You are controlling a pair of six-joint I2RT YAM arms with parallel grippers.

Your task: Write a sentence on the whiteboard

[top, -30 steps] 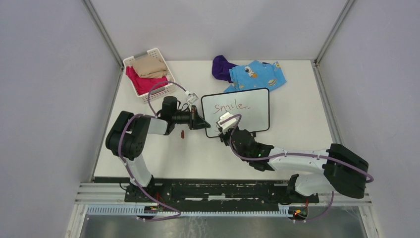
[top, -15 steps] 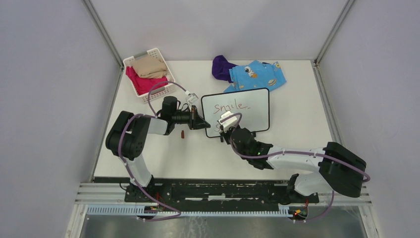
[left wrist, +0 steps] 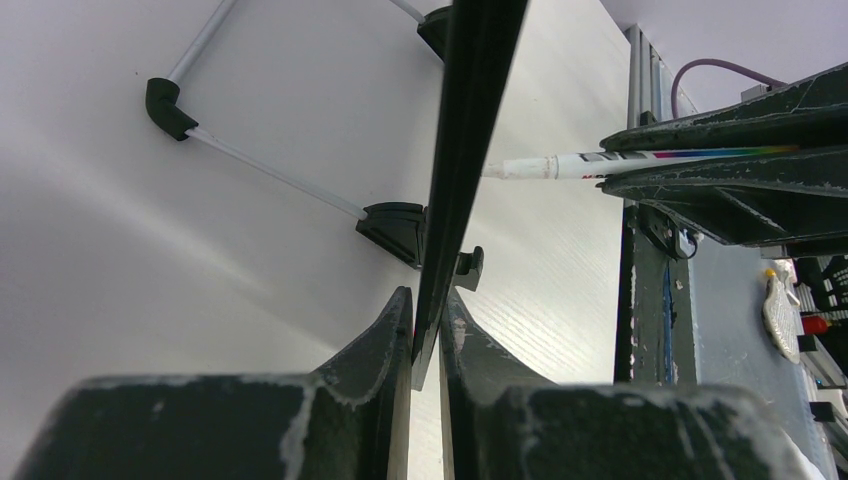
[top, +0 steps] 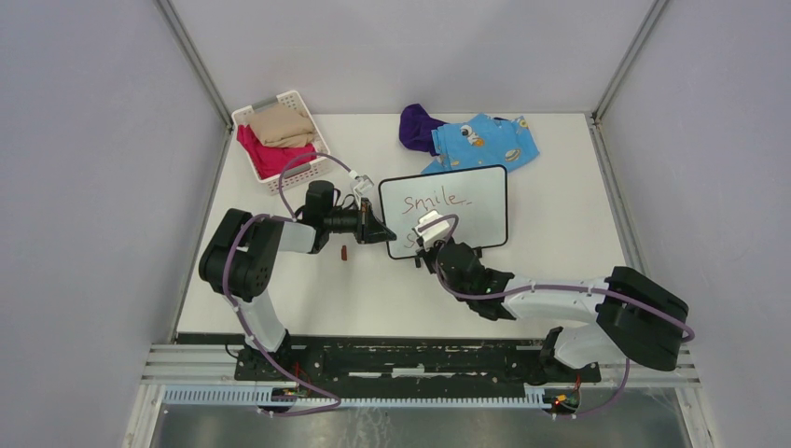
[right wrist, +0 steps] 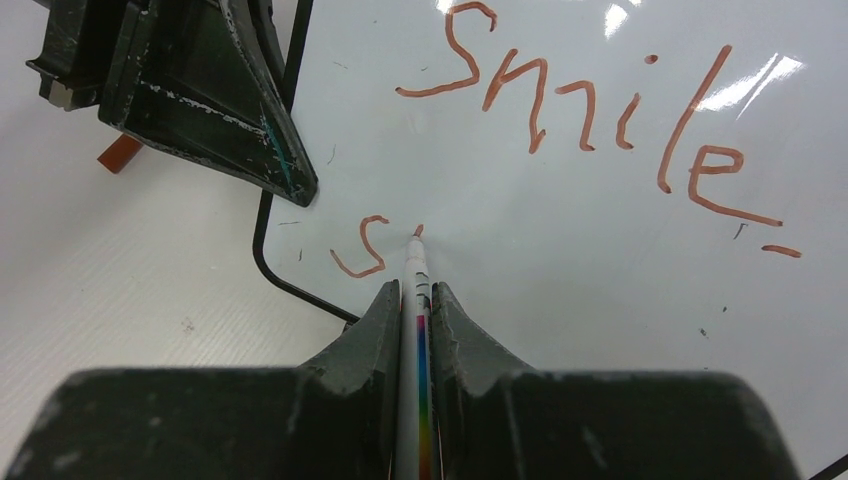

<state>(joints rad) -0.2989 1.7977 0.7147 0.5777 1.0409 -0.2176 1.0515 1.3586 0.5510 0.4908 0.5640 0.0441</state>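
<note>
From above, the whiteboard (top: pixel 476 219) sits mid-tabletop (top: pixel 560 257), "smile" complete. Left wrist: the left claw (left wrist: pixel 425 335) clamps the board's edge. Right wrist: the right claw (right wrist: pixel 416 292) grips the marker (right wrist: pixel 415 258), tip touching the board. The sentence (right wrist: pixel 590 110) has its second line barely begun: one "s" and a stroke.

Robot lab test cell
White table (top: pixel 560 243) under the right claw (top: pixel 429 247), plain grey walls (top: pixel 84 187) with metal corner posts (top: pixel 196 65) around it, slotted mounting rail (top: pixel 420 359) in front of it at the arm bases (top: pixel 266 347)
</note>
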